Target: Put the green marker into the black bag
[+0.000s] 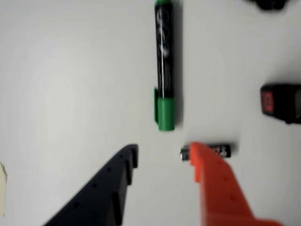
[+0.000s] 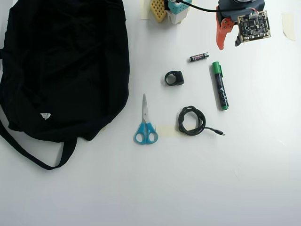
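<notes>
The black bag (image 2: 66,66) fills the upper left of the overhead view, slumped on the white desk (image 2: 244,179), its strap trailing to the lower left; the hand (image 2: 229,41) hangs at the upper right, its orange and dark fingers spread apart and holding nothing; the green marker (image 2: 220,85) lies loose just below it, long axis running up and down the frame, green cap nearest the hand. In the wrist view the marker (image 1: 164,70) sits straight ahead of the spread fingers, so a short advance should straddle the cap, I judge; the small battery (image 2: 199,57) lies close beside the orange finger and might be nudged; bare desk lies to the marker's left.
</notes>
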